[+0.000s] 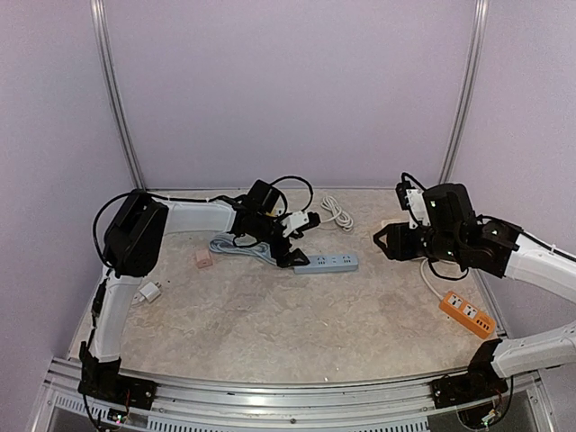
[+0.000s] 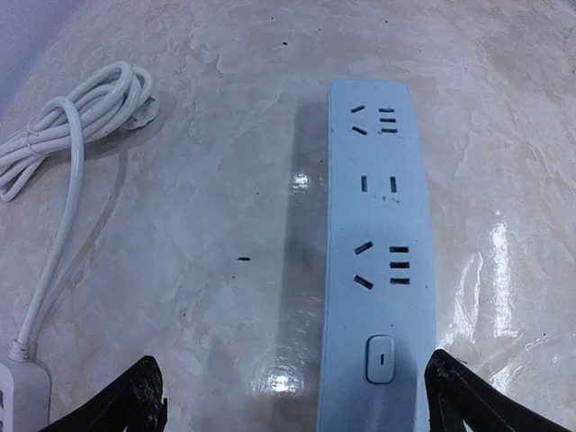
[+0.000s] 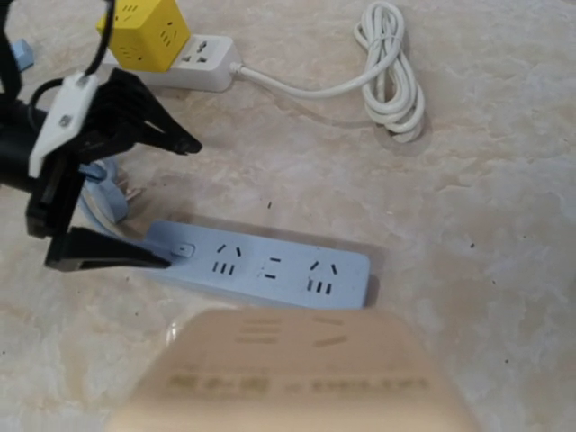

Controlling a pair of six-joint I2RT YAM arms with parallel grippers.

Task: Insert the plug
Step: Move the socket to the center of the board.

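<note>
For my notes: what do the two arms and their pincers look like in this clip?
The left arm and right arm share a look: white links between bulky black joints, black bases, thin black cables looping alongside. The left pincer is black with two tapered, pointed fingers and a white bracket; the right pincer is black too.

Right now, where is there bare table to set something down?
The broad near-centre stretch of table, bordered by the blue power strip behind, white adapter left, orange strip right. Crowded at the back around the left fingers and white cord.

Robot lab cell, plain walls (image 1: 288,81), aluminium frame (image 1: 117,99)
</note>
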